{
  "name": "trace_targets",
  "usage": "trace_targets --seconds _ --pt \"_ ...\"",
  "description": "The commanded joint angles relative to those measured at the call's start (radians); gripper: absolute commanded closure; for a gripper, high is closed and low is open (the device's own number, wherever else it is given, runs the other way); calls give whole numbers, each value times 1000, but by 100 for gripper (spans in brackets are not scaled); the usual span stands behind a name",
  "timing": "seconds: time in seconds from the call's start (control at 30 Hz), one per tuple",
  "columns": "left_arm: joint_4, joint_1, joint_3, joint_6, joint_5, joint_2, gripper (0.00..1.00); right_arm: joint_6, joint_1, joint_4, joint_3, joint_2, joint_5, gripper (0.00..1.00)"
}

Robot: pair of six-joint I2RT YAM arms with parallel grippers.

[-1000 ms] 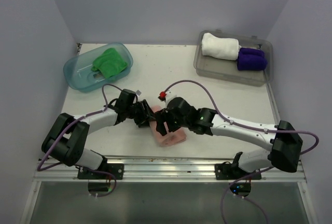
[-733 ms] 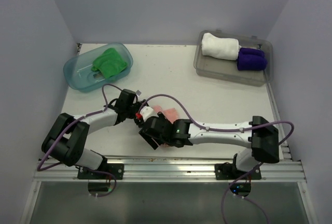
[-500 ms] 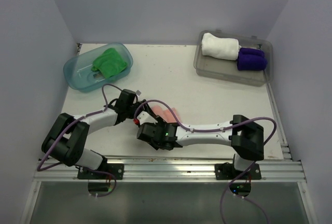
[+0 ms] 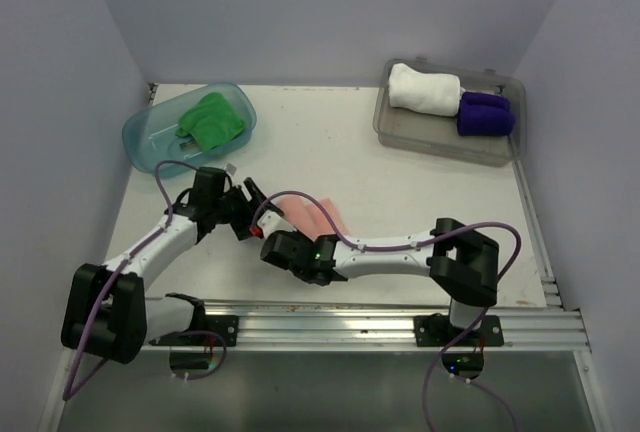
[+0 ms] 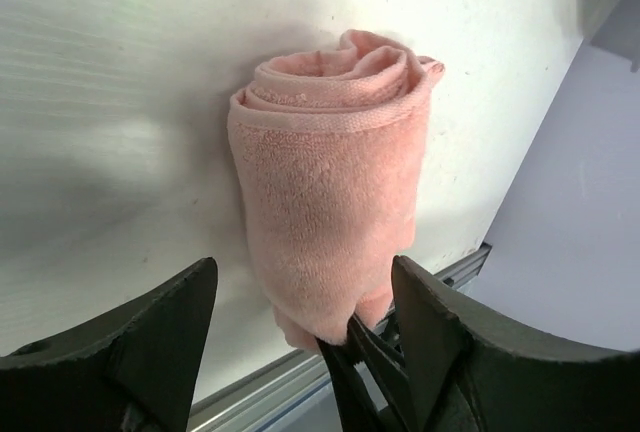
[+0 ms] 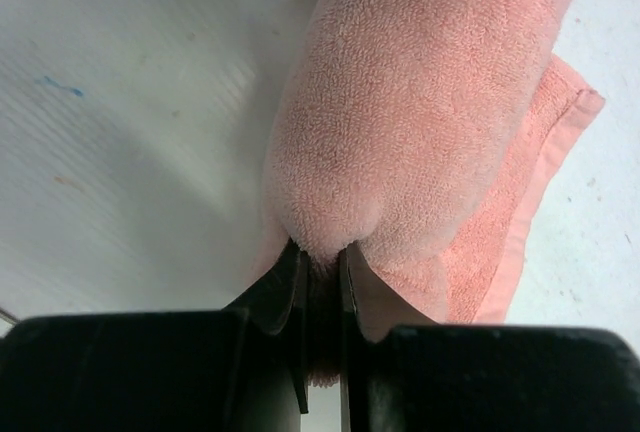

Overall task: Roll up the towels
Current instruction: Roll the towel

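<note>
R gripper (image 6: 320, 252) is clamped on near end of salmon pink towel (image 6: 420, 122), which lies rolled at front-centre of table (image 4: 400, 172). Roll axis runs straight away from R jaws. L gripper (image 5: 300, 277) sits to roll's left, jaws apart, holding nothing.

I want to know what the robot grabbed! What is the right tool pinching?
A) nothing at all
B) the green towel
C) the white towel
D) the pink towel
D: in the right wrist view, the right tool is shut tight on one end of the rolled pink towel.
</note>
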Motion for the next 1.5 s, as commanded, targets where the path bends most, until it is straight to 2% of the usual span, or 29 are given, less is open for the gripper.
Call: trace_targets --seconds 0.0,0.1,0.23,0.37,0.5,0.8,1.1,1.27,1.4,1.47 --pt "-159 57 18 84 0 -98 25 -47 -24 178 -18 -54 -194 100" --pt "-220 80 26 102 -19 -162 25 4 -56 255 -29 -97 -349 100" --pt "-273 96 26 102 -46 -225 24 136 -166 366 -113 -172 -562 100" --pt "-279 96 8 104 -42 -250 23 278 -248 479 -215 -215 -725 100" --pt "-233 96 -34 104 22 -230 23 371 -309 586 -317 -220 -880 100" --pt "-112 73 -77 97 73 -146 19 541 -421 810 -472 -206 -1055 100" --pt "68 -15 -83 18 108 -53 12 628 -484 954 -518 -114 -1218 100" --pt "105 -47 -72 2 95 -4 12 635 -498 965 -529 -96 -1236 100" --pt "120 -61 -69 -15 75 20 19 615 -506 932 -516 -100 -1242 100" --pt "129 -70 -65 -31 72 25 21 572 -506 861 -500 -112 -1225 98"
